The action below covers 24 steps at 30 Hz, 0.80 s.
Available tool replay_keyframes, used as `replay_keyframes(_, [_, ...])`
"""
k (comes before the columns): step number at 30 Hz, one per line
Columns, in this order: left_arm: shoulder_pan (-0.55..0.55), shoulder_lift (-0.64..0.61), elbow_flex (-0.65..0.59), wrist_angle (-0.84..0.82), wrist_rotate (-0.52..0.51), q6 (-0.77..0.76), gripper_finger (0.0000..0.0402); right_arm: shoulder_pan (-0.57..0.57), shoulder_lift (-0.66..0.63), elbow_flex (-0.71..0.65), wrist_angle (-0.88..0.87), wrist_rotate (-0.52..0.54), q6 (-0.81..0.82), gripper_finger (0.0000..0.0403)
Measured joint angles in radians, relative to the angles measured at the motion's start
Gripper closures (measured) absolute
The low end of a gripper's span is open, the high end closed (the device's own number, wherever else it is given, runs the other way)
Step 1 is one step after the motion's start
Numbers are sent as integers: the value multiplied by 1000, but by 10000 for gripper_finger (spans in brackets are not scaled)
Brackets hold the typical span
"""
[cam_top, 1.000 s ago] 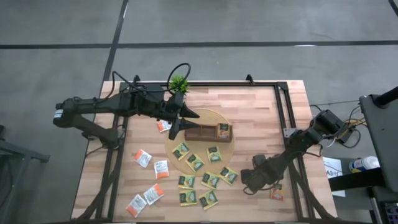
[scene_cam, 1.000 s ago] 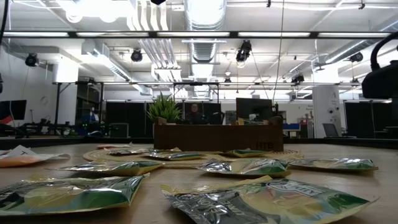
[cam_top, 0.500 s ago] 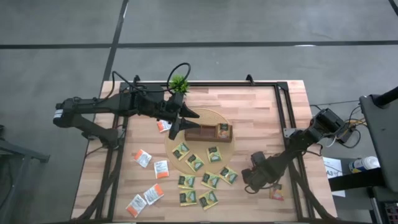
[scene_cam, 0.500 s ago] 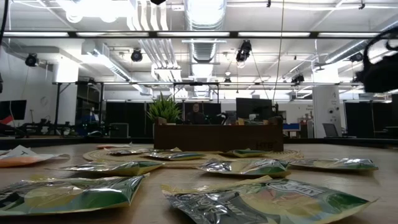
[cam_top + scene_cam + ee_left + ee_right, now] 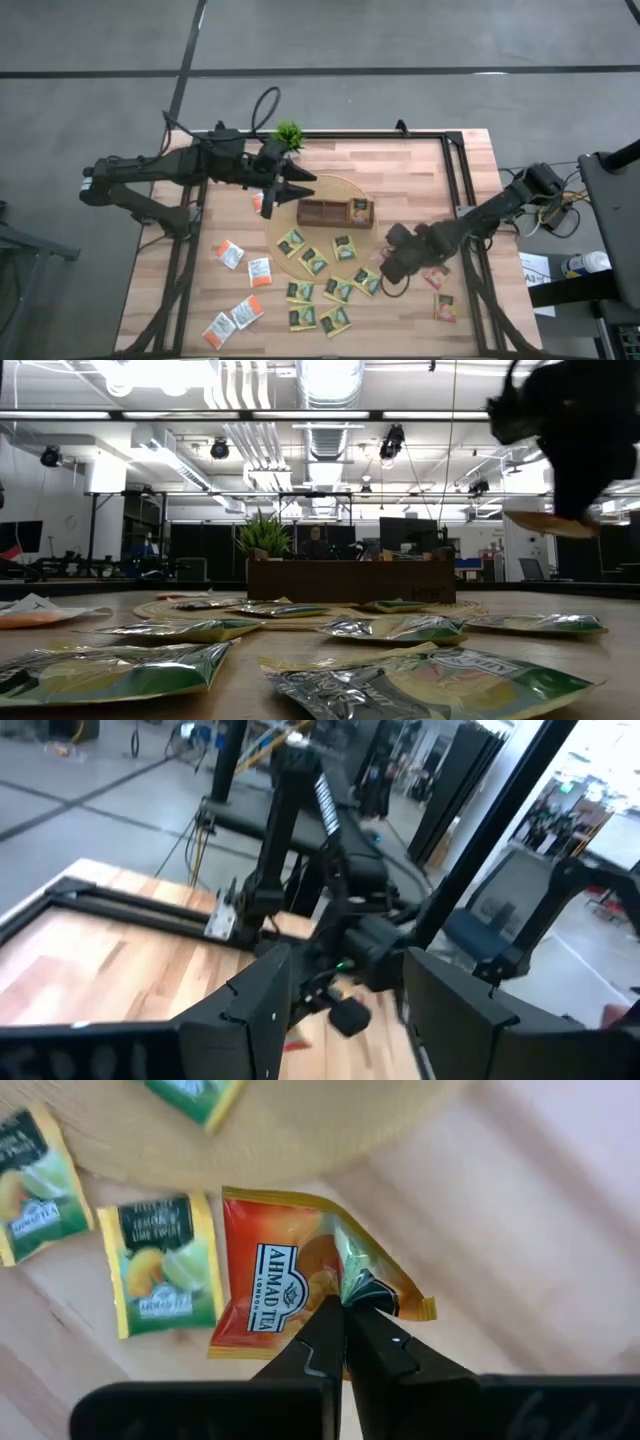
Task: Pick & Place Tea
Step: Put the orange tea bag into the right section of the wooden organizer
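Note:
My right gripper [image 5: 345,1318] is shut on a red-orange tea sachet [image 5: 290,1275] above the table's near right part [image 5: 433,278]. In the low view the sachet [image 5: 548,522] hangs under the dark gripper [image 5: 565,508]. My left gripper [image 5: 290,186] is open and level above the round mat's far left edge, with nothing between its fingers [image 5: 262,1005]. Green-and-yellow sachets [image 5: 314,261] lie flat on the mat and on the wood [image 5: 338,290]. White-and-orange ones [image 5: 259,271] lie at the near left. Another red sachet [image 5: 445,308] lies at the near right. My right gripper pinches the red-orange sachet between its two fingertips at one edge [image 5: 352,1285], near a corner, where the foil is crumpled. The fingers come steeply from above. The sachet is lifted clear of the table and sticks out roughly level below the fingers [image 5: 530,520].
A brown compartment tray [image 5: 322,213] stands on the round mat [image 5: 330,185] with one sachet in its right compartment [image 5: 359,208]. A small green plant [image 5: 288,133] stands at the far edge. A black frame [image 5: 455,170] runs along the table's right side.
My right gripper has risen from the near right of the table and moved toward the mat, turning about its own axis. The red-orange sachet has come up with it, lifted clear. My left gripper has drawn slightly up.

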Motion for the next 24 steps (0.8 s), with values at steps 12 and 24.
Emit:
replay_keyframes(12, [0,-49,0,0,-27,15,213,-310,-3,148,-37,21,-721,394])
replay_keyframes(24, [0,-46,0,0,-32,15,213,-474,-4,258,-44,52,-1259,394])
